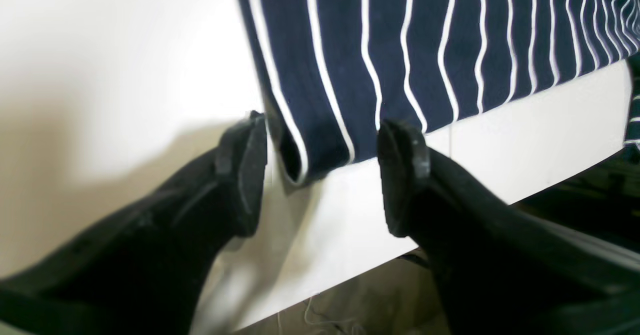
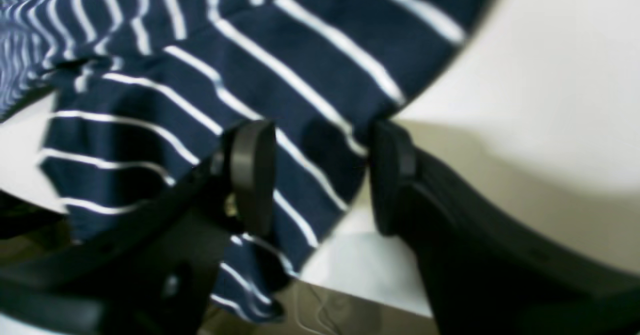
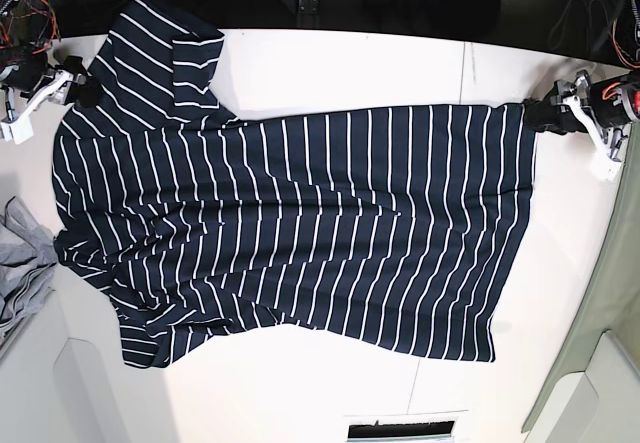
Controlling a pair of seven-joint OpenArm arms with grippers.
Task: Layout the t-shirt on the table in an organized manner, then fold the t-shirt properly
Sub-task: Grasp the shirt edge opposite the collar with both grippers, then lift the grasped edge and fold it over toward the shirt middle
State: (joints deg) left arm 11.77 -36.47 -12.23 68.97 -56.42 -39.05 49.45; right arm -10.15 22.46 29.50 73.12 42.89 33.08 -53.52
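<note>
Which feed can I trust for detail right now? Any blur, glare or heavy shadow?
Right wrist: soft and smeared, the t-shirt stripes fuzzy, table washed out. Left wrist: sharper on the stripes, but the table's left side blows out to white and the left hand casts a broad brownish shadow. Base: evenly lit and sharpest, whole shirt readable.

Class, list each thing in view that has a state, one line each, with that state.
t-shirt: spread out but rumpled, unfolded, one sleeve folded over.
left claw: open at the hem corner, gripping nothing.
right claw: open, striped cloth between its jaws.
grey garment: crumpled at the table edge.
</note>
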